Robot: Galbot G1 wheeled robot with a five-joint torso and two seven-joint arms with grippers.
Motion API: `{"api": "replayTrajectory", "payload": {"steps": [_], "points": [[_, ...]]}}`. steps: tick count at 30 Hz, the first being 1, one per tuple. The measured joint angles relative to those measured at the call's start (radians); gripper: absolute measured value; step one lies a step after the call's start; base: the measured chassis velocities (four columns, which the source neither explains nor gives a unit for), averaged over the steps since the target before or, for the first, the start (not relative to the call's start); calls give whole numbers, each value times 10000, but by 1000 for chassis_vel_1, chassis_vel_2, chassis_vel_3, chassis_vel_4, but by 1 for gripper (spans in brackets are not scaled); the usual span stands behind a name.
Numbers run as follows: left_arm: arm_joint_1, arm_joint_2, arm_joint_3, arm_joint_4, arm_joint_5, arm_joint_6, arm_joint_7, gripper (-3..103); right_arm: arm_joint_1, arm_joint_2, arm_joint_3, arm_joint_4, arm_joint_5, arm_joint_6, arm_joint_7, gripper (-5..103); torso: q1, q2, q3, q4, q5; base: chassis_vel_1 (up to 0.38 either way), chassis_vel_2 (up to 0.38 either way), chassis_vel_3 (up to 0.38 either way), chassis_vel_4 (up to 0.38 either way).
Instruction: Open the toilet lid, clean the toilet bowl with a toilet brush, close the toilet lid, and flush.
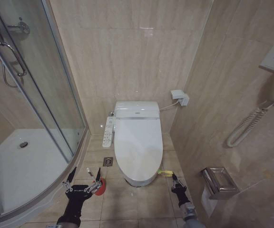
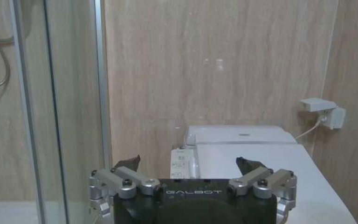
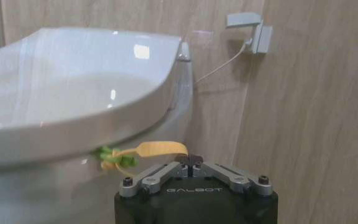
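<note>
The toilet lid (image 1: 138, 145) is down flat over the toilet bowl (image 3: 73, 186), so opening it is my step in hand. My right gripper (image 3: 191, 164) sits low by the lid's front right corner, fingers pressed together on the yellow-green band (image 3: 143, 150) tied at the lid's rim. I judge that loop is the handle to lift by: I should keep the fingers shut on the strap rather than the slick plastic edge, and lift in an arc back toward the tank so the lid swings on its hinge instead of dragging.

My left gripper (image 1: 83, 182) hangs at the lid's front left, fingers spread wide and empty. Something red (image 1: 100, 188) sits on the floor right by its fingertips; it is probably the toilet brush holder, but the gripper covers most of it and I cannot be sure.

Room is tight. On the lid's right the tiled wall (image 3: 316, 116) stands close, with a metal paper holder (image 1: 219, 182) jutting out near my right arm. On the lid's left are the button panel (image 1: 108, 131) and, farther off, the shower door (image 1: 42, 95). Above the lid the space is open.
</note>
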Motion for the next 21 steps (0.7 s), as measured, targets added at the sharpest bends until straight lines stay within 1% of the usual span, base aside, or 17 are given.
{"api": "replayTrajectory", "payload": {"steps": [3, 4, 8, 11, 12, 16, 17, 21], "points": [[0, 0, 0, 0, 0, 0, -1, 100, -311, -105, 50, 970, 466, -369, -82, 0, 0, 0, 0, 3, 2, 0, 0, 0, 0], [0, 0, 0, 0, 0, 0, -1, 100, -311, -105, 50, 970, 466, -369, -82, 0, 0, 0, 0, 3, 2, 0, 0, 0, 0], [0, 0, 0, 0, 0, 0, 0, 100, -713, -248, 203, 2140, 739, -687, -150, 0, 1, -1, 1, 6, 5, 0, 0, 0, 0], [1, 0, 0, 1, 0, 0, 0, 100, -858, -274, 238, 2534, 842, -820, -112, 0, 0, 0, 0, 4, 3, 0, 0, 0, 0], [0, 0, 0, 1, 0, 0, 0, 100, -1016, -290, 275, 3016, 932, -954, -56, 0, 0, -1, 0, 0, 2, 0, 0, 0, 0], [0, 0, 0, 0, 0, 0, 0, 100, -1484, -345, 346, 4695, 1192, -1387, 142, 0, 0, -1, 0, 0, 0, 0, 0, 0, 0], [0, 0, 0, 0, 0, 0, 0, 100, -1484, -345, 346, 4695, 1192, -1387, 142, 0, 0, -1, 0, 0, 0, 0, 0, 0, 0], [0, 0, 0, 0, 0, 0, 0, 100, -1816, -486, 391, 6351, 1580, -2049, 361, 0, 0, 0, -1, -2, -3, 0, 0, 0, 0]]}}
